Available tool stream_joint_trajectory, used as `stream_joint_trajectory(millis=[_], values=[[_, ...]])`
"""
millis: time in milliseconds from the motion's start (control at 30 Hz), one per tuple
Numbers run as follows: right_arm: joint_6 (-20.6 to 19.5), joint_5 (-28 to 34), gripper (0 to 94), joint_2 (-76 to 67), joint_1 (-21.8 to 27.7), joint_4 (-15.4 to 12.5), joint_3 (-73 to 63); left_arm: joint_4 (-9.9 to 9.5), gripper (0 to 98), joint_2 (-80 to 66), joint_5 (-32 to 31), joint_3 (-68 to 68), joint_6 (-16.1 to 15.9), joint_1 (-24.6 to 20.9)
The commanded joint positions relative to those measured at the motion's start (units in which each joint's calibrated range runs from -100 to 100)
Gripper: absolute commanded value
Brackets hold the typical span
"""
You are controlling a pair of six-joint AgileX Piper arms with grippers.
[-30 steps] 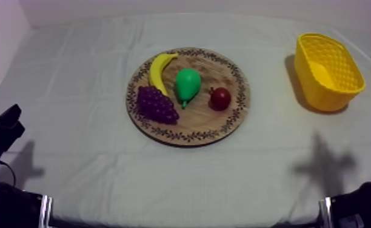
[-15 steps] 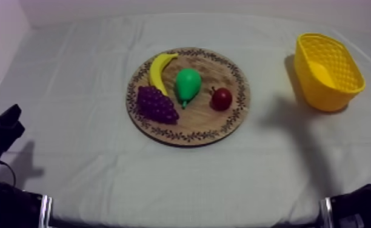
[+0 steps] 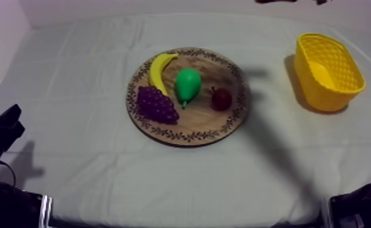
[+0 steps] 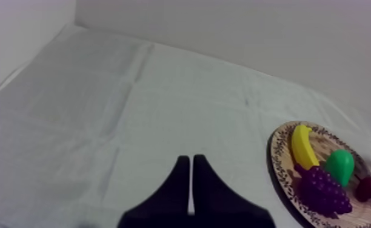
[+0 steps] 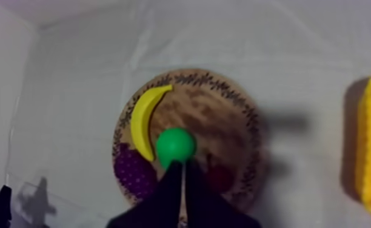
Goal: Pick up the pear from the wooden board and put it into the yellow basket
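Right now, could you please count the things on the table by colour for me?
Yellow: 2, the banana and the yellow basket
Green: 1, the pear
Purple: 1, the bunch of grapes
Red: 1, the small red fruit
Brown: 1, the wooden board
Total: 6

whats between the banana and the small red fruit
The green toy pear, lying on the round wooden board with the yellow banana at one side and the small red fruit at the other, as the top view shows.
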Motion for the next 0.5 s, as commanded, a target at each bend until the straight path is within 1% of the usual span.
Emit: stream_joint_trajectory(millis=[0, 200, 367, 400, 467], values=[[-2.06, 0.00, 0.7, 5.31, -1.18, 0.03, -1.75, 0.00, 0.1, 0.00, -0.01, 0.03, 0.01, -0.01], [-5.47, 0.95, 0.6, 13.79, -3.32, 1.41, -7.06, 0.00, 0.1, 0.00, -0.01, 0.03, 0.01, -0.01], [-6.40, 2.68, 1.0, 19.06, -4.09, 1.15, -11.24, 0.00, 0.1, 0.00, -0.01, 0.03, 0.01, -0.01], [-6.48, 2.84, 3.6, 19.82, -4.10, 0.94, -11.81, 0.00, 0.1, 0.00, -0.01, 0.03, 0.01, -0.01], [-6.67, 2.91, 15.1, 21.01, -4.06, 0.62, -12.54, 0.00, 0.1, 0.00, -0.01, 0.03, 0.01, -0.01]])
